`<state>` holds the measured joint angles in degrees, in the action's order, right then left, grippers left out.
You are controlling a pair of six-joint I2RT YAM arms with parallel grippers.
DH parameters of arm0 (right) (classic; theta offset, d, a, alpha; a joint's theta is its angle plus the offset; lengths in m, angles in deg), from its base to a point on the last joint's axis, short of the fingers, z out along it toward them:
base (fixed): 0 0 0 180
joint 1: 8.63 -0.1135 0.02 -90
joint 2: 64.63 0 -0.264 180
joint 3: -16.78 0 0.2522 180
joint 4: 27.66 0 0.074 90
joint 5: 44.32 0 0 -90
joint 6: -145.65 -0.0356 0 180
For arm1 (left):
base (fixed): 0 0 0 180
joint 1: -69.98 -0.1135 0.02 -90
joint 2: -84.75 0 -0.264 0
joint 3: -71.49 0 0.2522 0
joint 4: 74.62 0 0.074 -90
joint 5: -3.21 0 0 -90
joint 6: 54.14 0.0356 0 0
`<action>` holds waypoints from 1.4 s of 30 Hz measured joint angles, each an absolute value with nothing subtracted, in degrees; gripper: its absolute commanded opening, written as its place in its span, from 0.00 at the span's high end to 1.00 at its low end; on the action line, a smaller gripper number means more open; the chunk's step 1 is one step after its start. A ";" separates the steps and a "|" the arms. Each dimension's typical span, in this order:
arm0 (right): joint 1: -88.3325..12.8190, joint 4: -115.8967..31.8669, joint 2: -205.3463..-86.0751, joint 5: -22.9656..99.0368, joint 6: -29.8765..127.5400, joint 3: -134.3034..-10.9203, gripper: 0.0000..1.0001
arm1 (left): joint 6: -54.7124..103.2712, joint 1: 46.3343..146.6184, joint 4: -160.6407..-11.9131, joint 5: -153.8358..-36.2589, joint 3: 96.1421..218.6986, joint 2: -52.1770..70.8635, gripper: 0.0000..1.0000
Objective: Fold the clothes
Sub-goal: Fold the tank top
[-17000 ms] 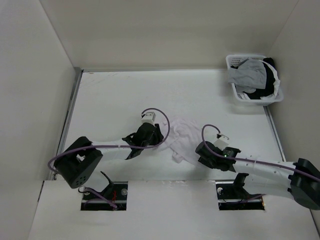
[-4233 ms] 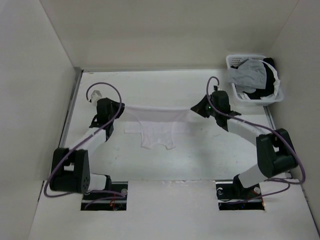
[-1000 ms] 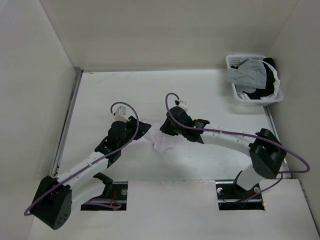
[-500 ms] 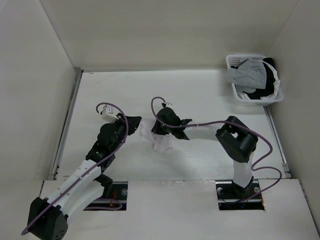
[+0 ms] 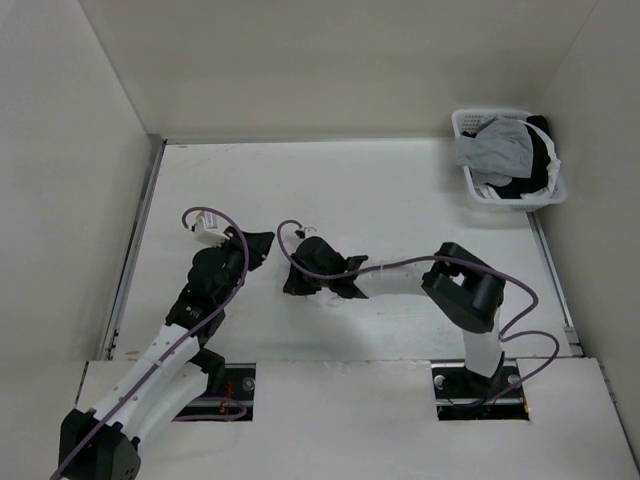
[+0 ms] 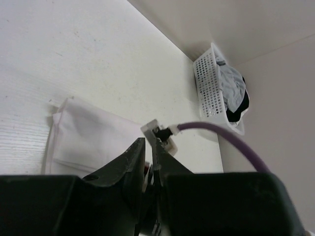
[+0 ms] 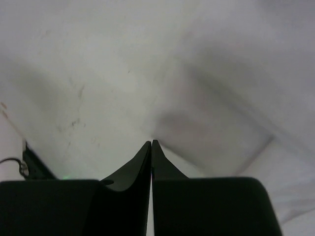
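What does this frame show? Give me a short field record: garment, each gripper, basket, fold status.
garment: white garment, folded into a compact stack of layers, flat on the table near the middle
left gripper: left gripper nearly closed, holding nothing, just left of the garment
right gripper: right gripper shut, low over the cloth; no cloth visible between the fingers
basket: white basket at the far right corner, holding grey and black clothes
fold status: looks mostly folded

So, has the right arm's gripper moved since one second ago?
Yes. In the top view the right gripper has shifted leftward and nearer the arm bases, further from the white plastic laundry basket at the table's far right corner.
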<state>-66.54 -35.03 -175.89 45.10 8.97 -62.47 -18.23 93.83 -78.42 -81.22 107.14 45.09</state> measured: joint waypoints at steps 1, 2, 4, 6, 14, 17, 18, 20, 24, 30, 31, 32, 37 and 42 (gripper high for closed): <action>-67.22 -35.24 -175.89 44.62 9.17 -62.47 0.93 | -18.12 93.33 -78.53 -81.31 107.14 45.22 0.87; -67.79 -35.51 -175.85 44.27 9.39 -62.38 0.92 | -18.01 92.85 -78.69 -81.44 107.14 45.29 0.85; -68.20 -35.86 -175.00 43.94 9.71 -61.25 0.90 | -17.81 91.67 -79.04 -81.81 107.14 45.33 0.80; -67.96 -36.36 -172.26 43.94 10.06 -58.82 0.88 | -17.57 90.49 -79.65 -82.25 107.14 45.33 0.77; -61.73 -32.14 -148.42 44.68 11.57 -46.14 0.77 | -16.32 88.24 -81.51 -83.04 106.33 45.00 0.59; -56.77 -28.21 -140.75 47.26 12.10 -39.89 0.66 | -14.95 88.26 -82.51 -83.37 105.65 44.11 0.53; -54.67 -27.05 -138.71 48.38 12.31 -37.42 0.61 | -14.40 88.26 -83.06 -83.39 105.48 43.80 0.51; -50.50 -25.72 -135.76 50.28 12.47 -33.14 0.47 | -13.42 88.19 -84.17 -83.37 105.04 43.41 0.46; -41.58 -23.92 -133.47 52.77 13.06 -27.70 0.30 | -12.35 86.86 -86.42 -82.97 103.84 43.28 0.38; -32.73 -16.75 -135.63 53.64 14.26 -25.23 0.20 | -11.95 84.52 -87.82 -82.62 103.01 41.66 0.33; -32.03 -15.44 -136.05 53.73 14.30 -24.48 0.20 | -11.87 84.19 -87.89 -82.62 103.01 41.11 0.31; -31.48 -13.83 -136.38 53.77 14.30 -23.41 0.18 | -11.84 83.91 -88.02 -82.64 103.01 40.78 0.30; -30.69 -12.47 -135.70 53.51 14.30 -20.20 0.17 | -11.36 83.50 -88.19 -82.69 103.01 40.78 0.27; -29.84 -10.63 -132.53 53.16 14.26 -19.06 0.17 | -10.34 83.82 -88.04 -82.97 103.01 38.69 0.28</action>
